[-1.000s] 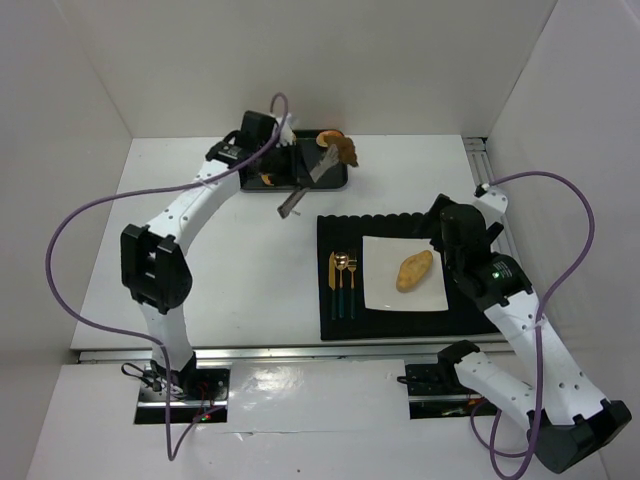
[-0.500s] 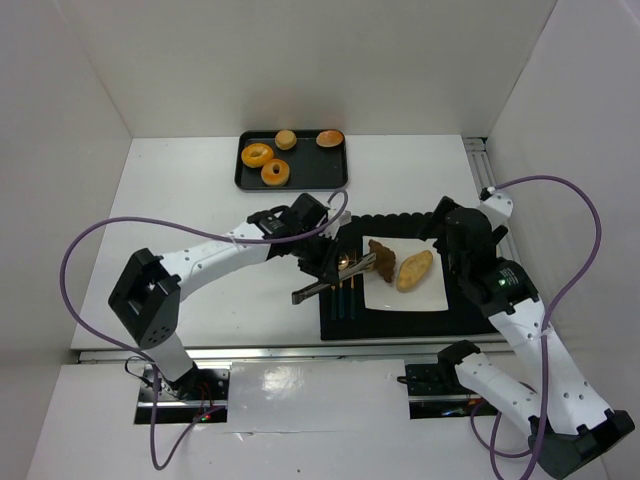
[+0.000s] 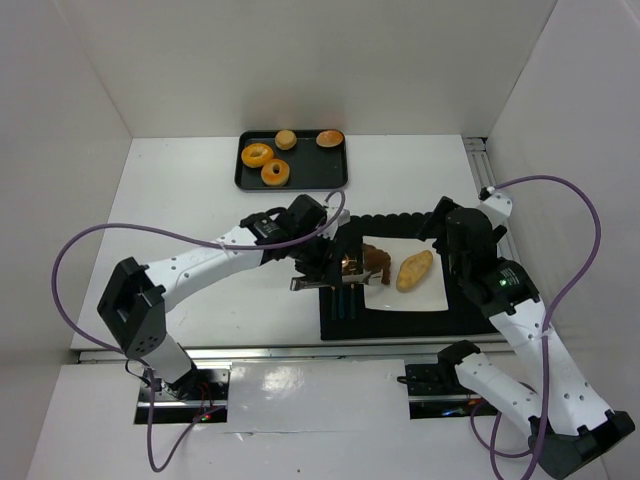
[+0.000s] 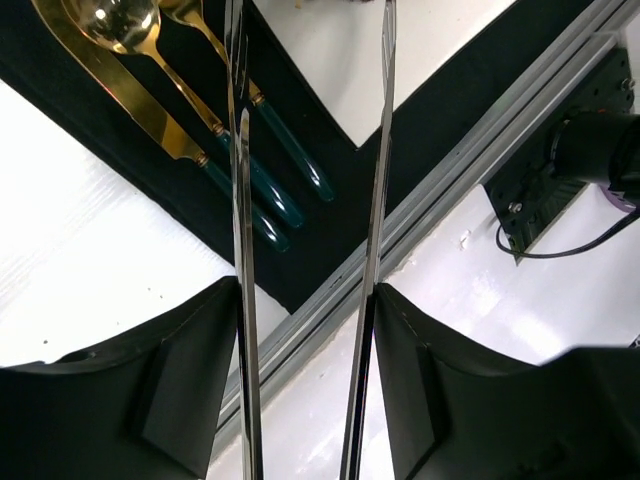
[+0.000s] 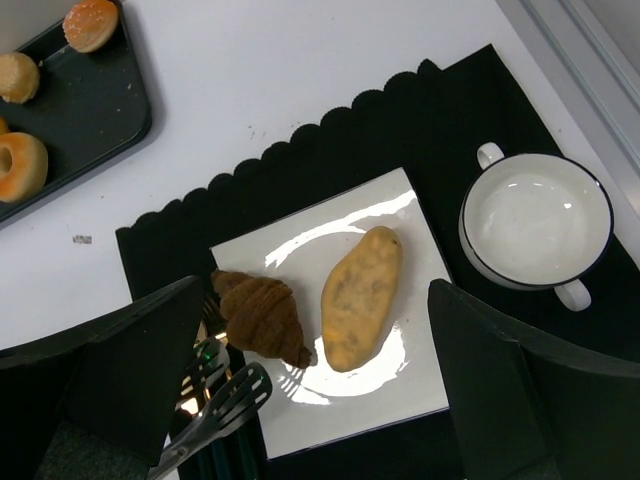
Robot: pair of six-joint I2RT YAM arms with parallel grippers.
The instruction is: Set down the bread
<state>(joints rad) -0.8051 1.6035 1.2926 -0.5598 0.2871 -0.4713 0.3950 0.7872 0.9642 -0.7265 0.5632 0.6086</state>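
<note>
A brown croissant lies on the left part of the white square plate, beside a long golden bread; both show in the right wrist view, croissant and long bread. My left gripper is partly open, holding metal tongs. The tong arms stand apart, and their tips sit just below-left of the croissant, not touching it. My right gripper is open and empty above the plate's right side, its fingers spread wide.
A black tray at the back holds two donuts and two buns. The plate sits on a black placemat with gold, teal-handled cutlery at its left. A white two-handled bowl stands right of the plate.
My left arm carried the croissant in the tongs from the tray to the plate. The tongs have since opened, leaving the croissant lying on the plate.
</note>
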